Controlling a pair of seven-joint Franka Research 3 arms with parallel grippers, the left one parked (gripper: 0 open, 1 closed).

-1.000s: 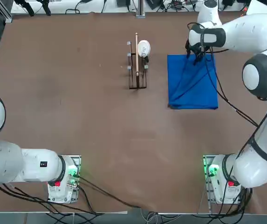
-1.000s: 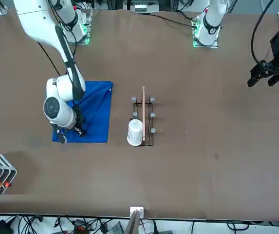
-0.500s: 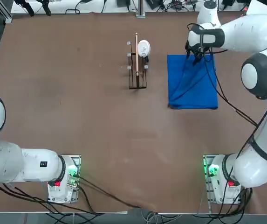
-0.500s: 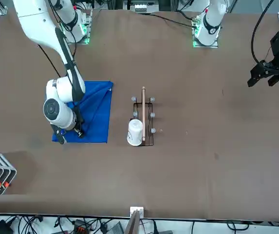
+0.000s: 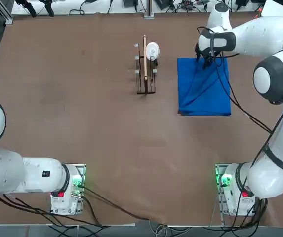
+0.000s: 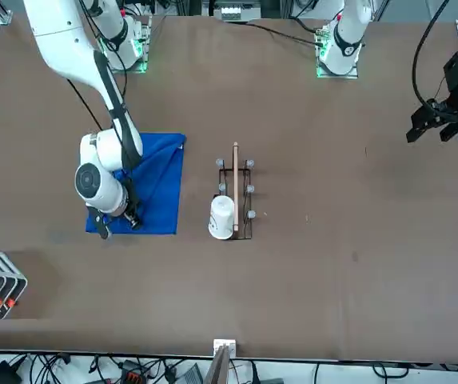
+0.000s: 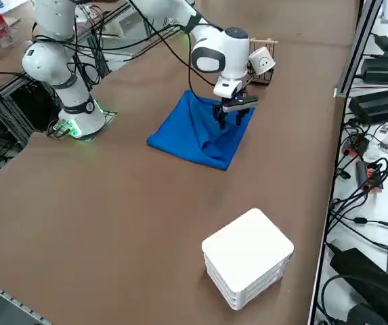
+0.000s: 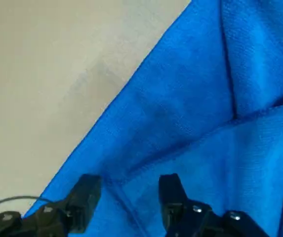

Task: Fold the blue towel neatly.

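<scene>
While the right arm reaches across from the right edge of the top view, its tool [image 5: 206, 60] sits over the far edge of the towel [image 5: 204, 89], upper right of that frame. In the front view the tool [image 6: 119, 225] is at the left, at the towel's [image 6: 158, 188] lower edge, partly hidden by the white wrist housing.

Tool state: fingers [image 8: 84, 197] spread, with a gap between the two black tips in the wrist view. Both tips are over blue cloth close to its edge; a raised crease runs between them. Nothing pinched as far as I can see. Cannot tell whether the tips touch the cloth.

Towel [image 8: 190, 123]: folded rectangle, flat on the brown table [image 5: 82, 108], with diagonal wrinkles running from the tool's end toward the near corners. In the side view, the towel [image 7: 194, 135] is upper centre, with the tool [image 7: 229, 114] pointing down at its far-right end.

Left of the towel in the top view, apart from it: a small dark wire rack [image 5: 145, 69] with a white round object [image 5: 152, 50] at its far end. Same pair is right of the towel in the front view, with the rack [image 6: 236, 192] centre frame.

White stacked box [image 7: 246, 257] on the table, low centre-right in the side view, well apart from the towel.
</scene>
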